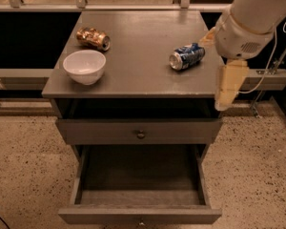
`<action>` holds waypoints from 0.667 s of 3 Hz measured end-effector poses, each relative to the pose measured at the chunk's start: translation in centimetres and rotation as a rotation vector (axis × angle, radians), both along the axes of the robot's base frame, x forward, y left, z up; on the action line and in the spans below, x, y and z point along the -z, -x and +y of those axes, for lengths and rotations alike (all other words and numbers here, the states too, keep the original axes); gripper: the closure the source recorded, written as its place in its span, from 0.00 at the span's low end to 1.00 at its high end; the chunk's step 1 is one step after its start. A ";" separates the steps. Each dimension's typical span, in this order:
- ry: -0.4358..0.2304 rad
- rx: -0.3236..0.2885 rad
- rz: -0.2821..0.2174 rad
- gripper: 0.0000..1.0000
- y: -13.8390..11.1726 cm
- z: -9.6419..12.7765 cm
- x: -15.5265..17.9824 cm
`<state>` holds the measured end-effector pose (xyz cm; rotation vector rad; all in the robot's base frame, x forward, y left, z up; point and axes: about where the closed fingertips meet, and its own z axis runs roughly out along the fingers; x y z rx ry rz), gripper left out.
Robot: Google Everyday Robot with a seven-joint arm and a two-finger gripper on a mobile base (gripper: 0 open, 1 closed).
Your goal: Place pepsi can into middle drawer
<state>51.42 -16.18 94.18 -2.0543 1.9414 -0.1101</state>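
The pepsi can (186, 56) lies on its side on the right part of the grey cabinet top (138, 75). It is blue with a silver end facing left. The middle drawer (139, 215) is pulled out at the bottom, and its inside is empty. My gripper (227, 86) hangs from the white arm (257, 18) at the right. It is just off the cabinet's right front corner, to the right of the can and a little nearer, and it does not touch the can.
A white bowl (84, 66) stands on the left of the top. A gold-brown can (93, 37) lies behind it. The upper drawer (140, 131) with a brass knob is closed. A speckled floor (24, 166) surrounds the cabinet, and a dark counter runs behind it.
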 end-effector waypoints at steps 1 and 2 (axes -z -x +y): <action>0.017 -0.048 -0.008 0.00 -0.9 0.8 0.4; 0.087 -0.113 -0.034 0.00 -1.8 1.3 0.3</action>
